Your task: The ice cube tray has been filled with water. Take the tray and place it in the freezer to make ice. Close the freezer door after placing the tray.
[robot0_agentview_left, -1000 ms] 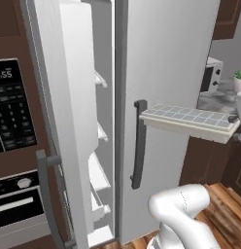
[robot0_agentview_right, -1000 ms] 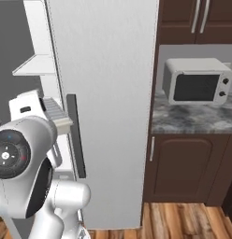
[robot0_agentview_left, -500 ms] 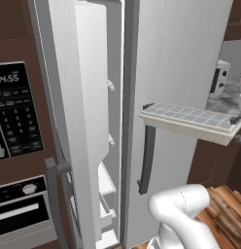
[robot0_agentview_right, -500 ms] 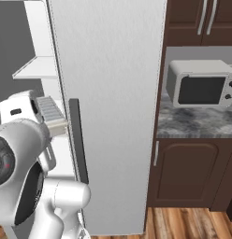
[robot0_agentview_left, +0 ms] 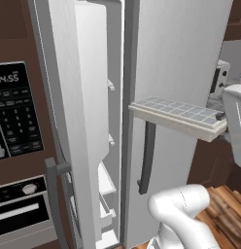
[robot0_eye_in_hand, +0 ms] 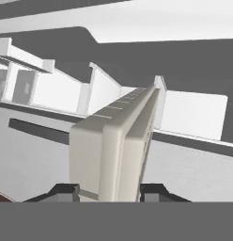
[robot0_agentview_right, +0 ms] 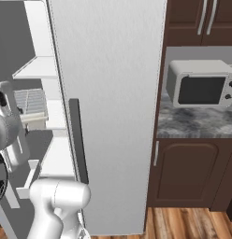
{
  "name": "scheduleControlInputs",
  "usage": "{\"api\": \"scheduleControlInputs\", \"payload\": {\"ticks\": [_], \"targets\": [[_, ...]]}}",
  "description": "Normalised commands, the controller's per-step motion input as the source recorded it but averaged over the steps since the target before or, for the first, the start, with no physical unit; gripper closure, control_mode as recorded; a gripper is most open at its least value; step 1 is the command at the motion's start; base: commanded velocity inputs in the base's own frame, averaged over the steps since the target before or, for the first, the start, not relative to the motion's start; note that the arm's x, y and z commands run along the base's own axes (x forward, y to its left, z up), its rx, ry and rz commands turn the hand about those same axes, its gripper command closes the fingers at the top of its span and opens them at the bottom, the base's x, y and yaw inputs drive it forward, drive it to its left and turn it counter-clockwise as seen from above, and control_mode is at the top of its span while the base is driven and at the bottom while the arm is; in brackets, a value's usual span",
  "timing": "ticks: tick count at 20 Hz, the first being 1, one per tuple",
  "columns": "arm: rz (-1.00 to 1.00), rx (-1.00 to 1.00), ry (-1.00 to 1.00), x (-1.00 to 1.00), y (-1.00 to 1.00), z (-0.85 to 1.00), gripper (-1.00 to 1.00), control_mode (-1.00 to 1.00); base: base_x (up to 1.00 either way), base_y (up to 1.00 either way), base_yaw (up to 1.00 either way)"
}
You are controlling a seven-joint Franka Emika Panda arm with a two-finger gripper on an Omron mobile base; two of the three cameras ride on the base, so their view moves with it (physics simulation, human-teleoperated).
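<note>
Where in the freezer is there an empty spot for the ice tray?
The white shelf above the ice cube tray looks bare, and so does the lower shelf beside the fridge door handle. It gets crowded at the freezer door, whose bins jut toward the opening. The end effector grips the tray's end.

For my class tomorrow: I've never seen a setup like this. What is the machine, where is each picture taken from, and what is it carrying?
All three pictures are computer-rendered views of one moment in a kitchen. The machine is a white robot arm on a driving base. Two cameras ride behind it, left and right; the third sits on its hand. Its two-finger gripper is clamped on one end of a long whitish-grey plastic ice cube tray with a grid of cells. The tray is held level in front of the tall light-grey fridge, beside the open freezer, whose white shelves show in the right view. A white microwave stands on the counter.
</note>
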Motion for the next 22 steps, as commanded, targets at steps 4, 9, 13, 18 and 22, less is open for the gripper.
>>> {"api": "scheduleControlInputs", "payload": {"ticks": [4,9,13,18,22], "targets": [[0.0,0.0,-0.12,0.06,0.52,0.22,1.0,-1.0,0.0,0.0,0.0],[0.0,0.0,-0.06,0.61,0.14,0.06,1.0,-1.0,0.0,0.0,0.0],[0.0,0.0,-0.03,0.7,0.29,0.0,1.0,-1.0,0.0,0.0,0.0],[0.01,0.0,-0.04,0.58,0.47,0.0,1.0,-1.0,0.0,0.0,0.0],[0.0,0.0,0.0,0.78,0.33,0.0,1.0,-1.0,0.0,0.0,0.0]]}}
